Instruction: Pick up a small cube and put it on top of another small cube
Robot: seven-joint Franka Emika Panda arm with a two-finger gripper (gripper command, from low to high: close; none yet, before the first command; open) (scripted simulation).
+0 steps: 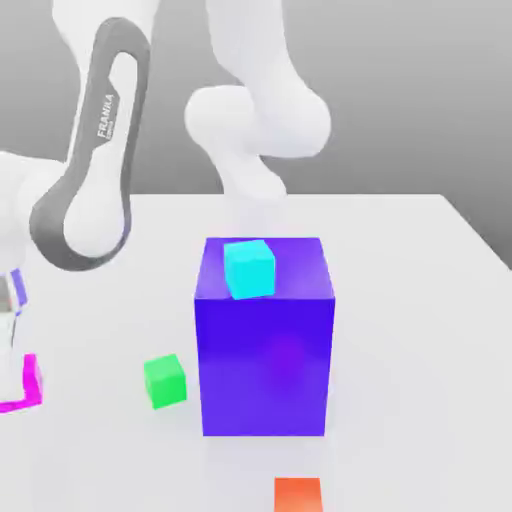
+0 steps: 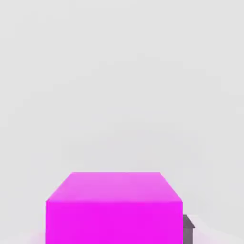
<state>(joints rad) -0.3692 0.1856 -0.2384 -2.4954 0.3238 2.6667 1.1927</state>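
"Where was the small magenta cube (image 1: 34,381)?"

"At the exterior view's near left, clenched by the white gripper (image 1: 11,378). Grasping looked under way; next, I judged, came a straight lift."

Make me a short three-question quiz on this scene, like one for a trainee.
1. What rests on the large blue-purple block?
a) a small cyan cube
b) a small orange cube
c) nothing

2. True or false: the small bright green cube lies directly on the white table.

3. Fill in: the small cube seen close up in the hand view is coloured ____.

Key: 1 a; 2 true; 3 magenta
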